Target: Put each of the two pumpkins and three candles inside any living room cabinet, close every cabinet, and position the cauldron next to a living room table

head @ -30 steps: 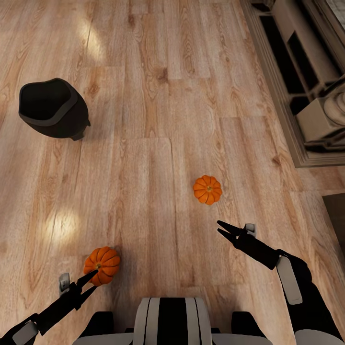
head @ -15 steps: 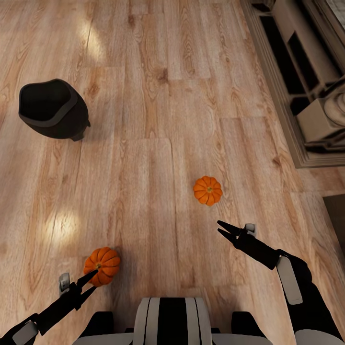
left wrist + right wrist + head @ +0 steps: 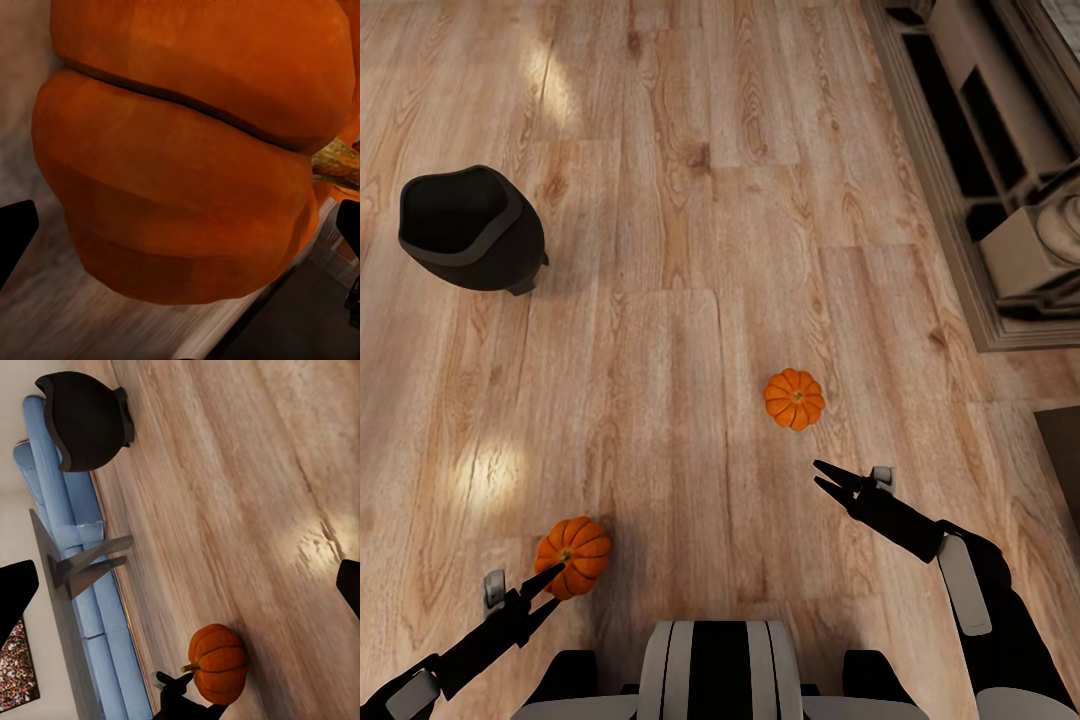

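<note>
The light wood-plank floor (image 3: 690,250) spreads under everything. A matte black round-bellied cauldron (image 3: 470,228) stands on it, far left. Two bright orange ribbed pumpkins lie on the planks: one (image 3: 573,555) touching the left gripper (image 3: 550,586), whose fingers are spread apart, and another (image 3: 794,397) just ahead of the right gripper (image 3: 822,476), its fingers likewise apart and empty.
</note>
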